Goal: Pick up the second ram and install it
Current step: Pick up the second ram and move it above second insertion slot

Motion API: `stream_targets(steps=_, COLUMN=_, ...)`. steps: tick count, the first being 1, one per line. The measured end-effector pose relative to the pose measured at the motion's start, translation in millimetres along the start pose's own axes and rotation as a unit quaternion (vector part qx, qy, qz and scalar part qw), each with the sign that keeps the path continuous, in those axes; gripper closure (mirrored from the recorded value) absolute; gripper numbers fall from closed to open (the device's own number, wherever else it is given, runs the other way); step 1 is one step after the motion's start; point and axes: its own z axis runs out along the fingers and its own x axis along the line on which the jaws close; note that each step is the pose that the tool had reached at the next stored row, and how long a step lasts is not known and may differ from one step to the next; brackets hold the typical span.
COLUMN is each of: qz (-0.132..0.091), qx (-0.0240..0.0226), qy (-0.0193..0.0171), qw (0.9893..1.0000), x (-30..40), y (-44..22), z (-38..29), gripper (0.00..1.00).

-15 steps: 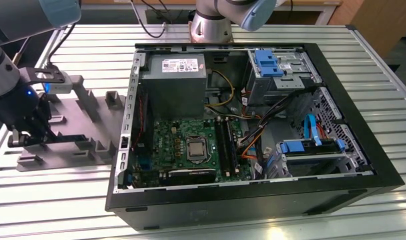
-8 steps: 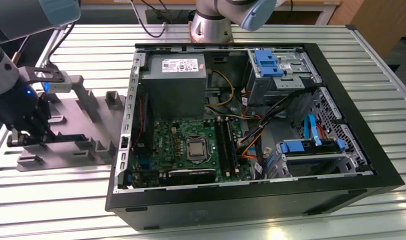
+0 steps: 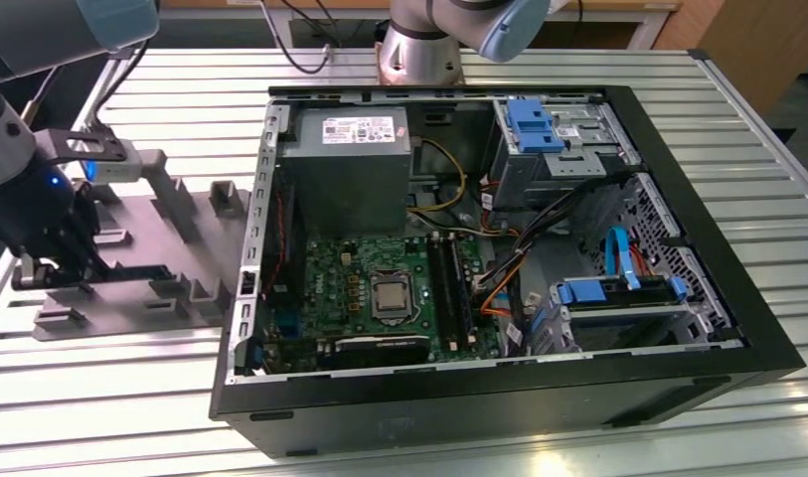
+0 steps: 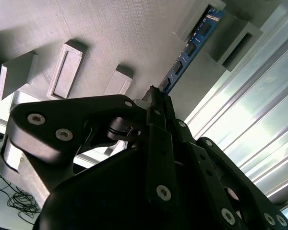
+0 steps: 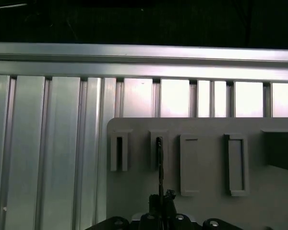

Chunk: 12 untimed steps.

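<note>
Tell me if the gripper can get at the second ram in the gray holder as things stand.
Most likely yes. In the second wrist view the gripper is at the second ram, seemingly closed on its near end; the stick stands in the gray holder. Nothing blocks it.

Even light in the exterior view; in the second wrist view glare blazes off the table, gripper sits shadowed, the second ram lit.

Gripper at grey holder beside computer case
</note>
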Motion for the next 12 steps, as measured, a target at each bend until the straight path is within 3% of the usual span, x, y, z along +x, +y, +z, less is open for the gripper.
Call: stream_targets(steps=12, qz=0.0, qx=0.0, qy=0.0, qw=1.0, x=-0.2, y=0.4, z=-10.0, gripper=0.86)
